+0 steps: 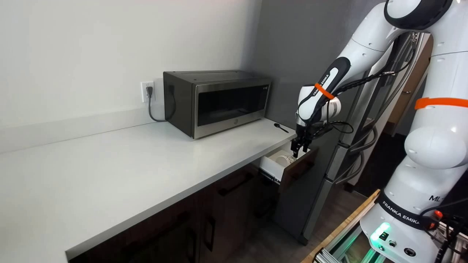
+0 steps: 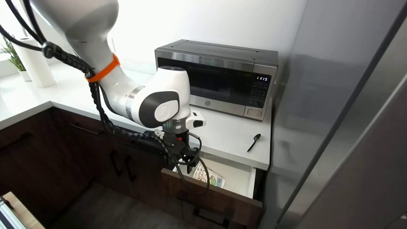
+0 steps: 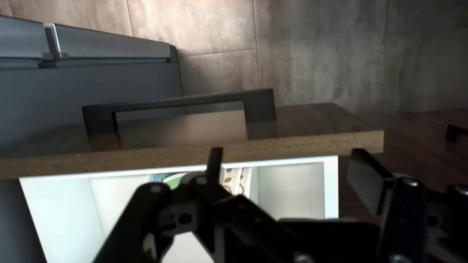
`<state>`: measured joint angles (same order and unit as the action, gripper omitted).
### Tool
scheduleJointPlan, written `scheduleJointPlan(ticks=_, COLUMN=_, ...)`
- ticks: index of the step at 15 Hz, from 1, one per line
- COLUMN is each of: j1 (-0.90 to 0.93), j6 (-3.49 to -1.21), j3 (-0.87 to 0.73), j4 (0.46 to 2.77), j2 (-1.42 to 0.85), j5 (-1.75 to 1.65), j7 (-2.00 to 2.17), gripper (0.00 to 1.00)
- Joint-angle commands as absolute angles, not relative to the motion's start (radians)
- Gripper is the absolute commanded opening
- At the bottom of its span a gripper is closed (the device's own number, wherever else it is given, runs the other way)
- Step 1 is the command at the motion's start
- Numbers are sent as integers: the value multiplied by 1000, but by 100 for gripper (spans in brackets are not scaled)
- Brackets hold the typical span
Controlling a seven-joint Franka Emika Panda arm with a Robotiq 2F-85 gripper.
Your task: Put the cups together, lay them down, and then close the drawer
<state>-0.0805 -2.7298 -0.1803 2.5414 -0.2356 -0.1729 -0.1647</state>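
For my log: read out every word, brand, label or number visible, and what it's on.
"FRANKA EMIKA": dark base band.
"ML", rest unclear: white base casing.
"FRA... EMIKA", partly under orange strap: forearm.
"15", after unclear digits: microwave clock.
Too small or blurred: microwave badge, keypad, print inside the drawer.

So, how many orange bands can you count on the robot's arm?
2: one orange band wraps the forearm; the other band circles the upper arm above the base, cut off by the picture's edge. More may be hidden, as no picture shows every side.
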Motion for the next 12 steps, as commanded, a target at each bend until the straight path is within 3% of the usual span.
scheduleJointPlan(ticks=1, j1=-129, j6=-2818, j3=-181, j4=2642, j2=-200, j5=-168, j7=-172, gripper=56)
scheduleJointPlan(ticks=8, j1=-206, j6=-3133, j3=-156, j4=2731, j2=-285, j5=-120, j7=-181, gripper=2)
scheduleJointPlan(ticks=12, j1=-283, j6=-3253, j3=-79, j4=2726, j2=-367, j5=-98, j7=-163, gripper=0)
